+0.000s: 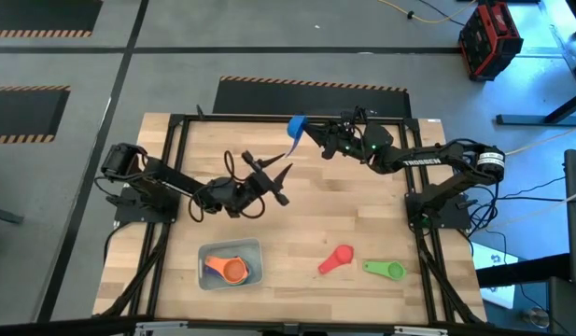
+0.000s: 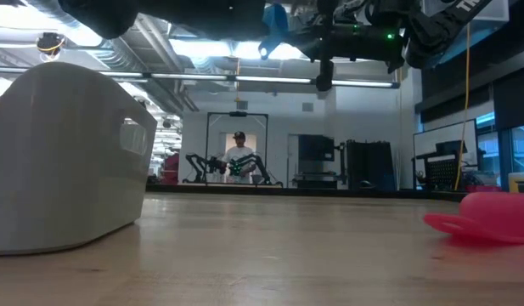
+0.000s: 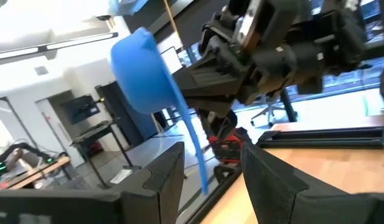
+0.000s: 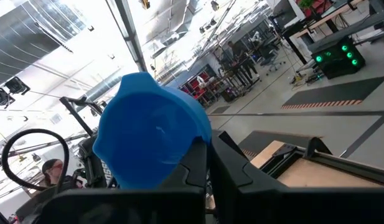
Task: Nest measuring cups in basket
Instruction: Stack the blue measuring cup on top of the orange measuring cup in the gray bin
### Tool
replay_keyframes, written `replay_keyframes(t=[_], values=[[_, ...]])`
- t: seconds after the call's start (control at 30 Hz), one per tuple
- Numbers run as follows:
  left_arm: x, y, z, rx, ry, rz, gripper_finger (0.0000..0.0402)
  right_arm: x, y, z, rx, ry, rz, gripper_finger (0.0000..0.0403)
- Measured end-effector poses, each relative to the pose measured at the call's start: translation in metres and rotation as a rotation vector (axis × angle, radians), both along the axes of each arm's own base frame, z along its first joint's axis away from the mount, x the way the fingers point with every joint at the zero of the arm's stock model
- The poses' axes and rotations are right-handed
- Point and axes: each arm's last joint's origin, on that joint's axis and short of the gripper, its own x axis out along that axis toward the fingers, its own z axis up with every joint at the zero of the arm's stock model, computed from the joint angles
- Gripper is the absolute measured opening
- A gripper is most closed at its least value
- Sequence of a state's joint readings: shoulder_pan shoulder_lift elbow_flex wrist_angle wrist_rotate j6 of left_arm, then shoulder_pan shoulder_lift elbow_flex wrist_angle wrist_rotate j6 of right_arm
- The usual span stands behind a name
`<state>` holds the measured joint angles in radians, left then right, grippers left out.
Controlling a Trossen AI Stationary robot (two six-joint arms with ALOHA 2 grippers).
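On the left, our left gripper (image 1: 276, 179) hangs over the middle of the table (image 1: 316, 233) with its fingers (image 3: 160, 180) partly spread and nothing between them. It points up toward the blue cup's handle, apparently ready to receive it. Below it, near the front edge, sits the basket (image 1: 205, 254), already holding an orange cup (image 1: 234, 270) nested with others we cannot sort out.

Further right, our right gripper (image 1: 314, 132) is raised above the table's far side, fingers clamped on the blue cup (image 1: 296, 126), bowl upward and handle hanging toward the left gripper. We judge this a handover, since the basket lies on the left arm's side.

At front right, the pink cup (image 1: 337, 259) and green cup (image 1: 385, 270) lie apart on the table.
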<state>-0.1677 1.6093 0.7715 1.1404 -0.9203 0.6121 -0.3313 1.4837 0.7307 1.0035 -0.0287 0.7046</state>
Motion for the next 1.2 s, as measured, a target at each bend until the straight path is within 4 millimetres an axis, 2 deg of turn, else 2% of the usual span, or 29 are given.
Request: replay_keyframes(t=[0.13, 0.33, 0.83, 1.0, 1.2], values=[[0.001, 0.006, 0.0, 0.002, 0.003, 0.014, 0.0152, 0.0, 0.0, 0.0, 0.022, -0.007, 0.007, 0.0006], [0.004, 0.016, 0.001, 0.015, -0.024, -0.077, 0.0152, 0.0, 0.0, 0.001, 0.049, -0.028, 0.017, 0.0006], [0.005, 0.028, 0.001, 0.023, -0.025, -0.064, 0.0151, -0.001, 0.001, 0.005, 0.11, -0.082, 0.065, 0.0008], [0.004, 0.03, 0.001, 0.022, -0.025, -0.052, 0.0137, -0.001, 0.001, 0.005, 0.121, -0.086, 0.068, 0.0006], [0.005, 0.032, 0.0, 0.022, -0.024, -0.048, 0.0102, -0.001, 0.001, 0.005, 0.121, -0.086, 0.068, 0.001]])
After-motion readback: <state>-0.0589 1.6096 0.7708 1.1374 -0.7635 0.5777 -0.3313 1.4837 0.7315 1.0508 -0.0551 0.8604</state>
